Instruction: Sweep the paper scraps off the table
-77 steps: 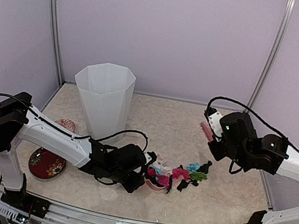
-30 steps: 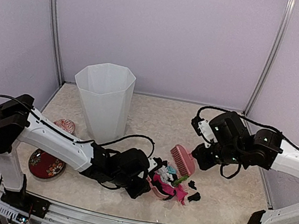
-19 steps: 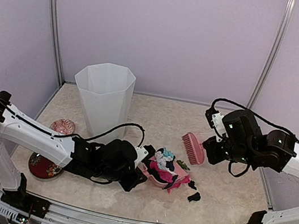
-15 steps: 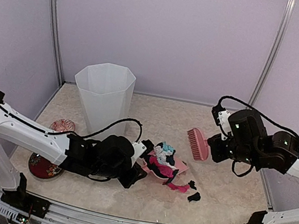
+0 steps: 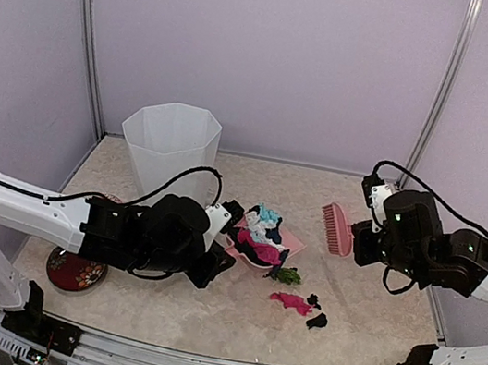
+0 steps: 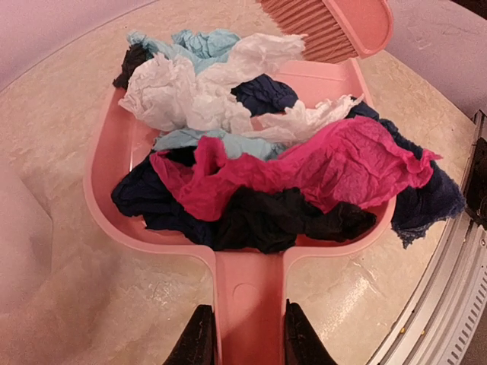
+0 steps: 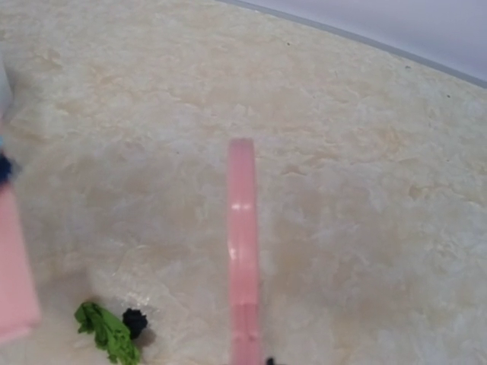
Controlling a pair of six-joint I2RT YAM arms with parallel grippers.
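Note:
My left gripper (image 5: 223, 237) (image 6: 247, 344) is shut on the handle of the pink dustpan (image 5: 294, 244) (image 6: 103, 205) and holds it above the table (image 5: 371, 316). Paper scraps (image 5: 261, 232) (image 6: 251, 175) in white, teal, navy, magenta and black fill the pan. More scraps lie on the table: a green one (image 5: 286, 275) (image 7: 106, 331), a magenta one (image 5: 292, 301) and black bits (image 5: 317, 321) (image 7: 135, 322). My right gripper (image 5: 359, 238) is shut on the pink brush (image 5: 339, 228) (image 7: 242, 243) (image 6: 335, 26), lifted to the right of the pan.
A tall white bin (image 5: 169, 162) stands at the back left, just behind my left arm. A red patterned dish (image 5: 72, 272) lies at the front left. Lilac walls and metal posts close in the table; a metal rail (image 5: 195, 362) runs along its near edge.
My left arm has raised the loaded dustpan off the table. The brush has swung up and to the right. Green, magenta and black scraps stay on the table.

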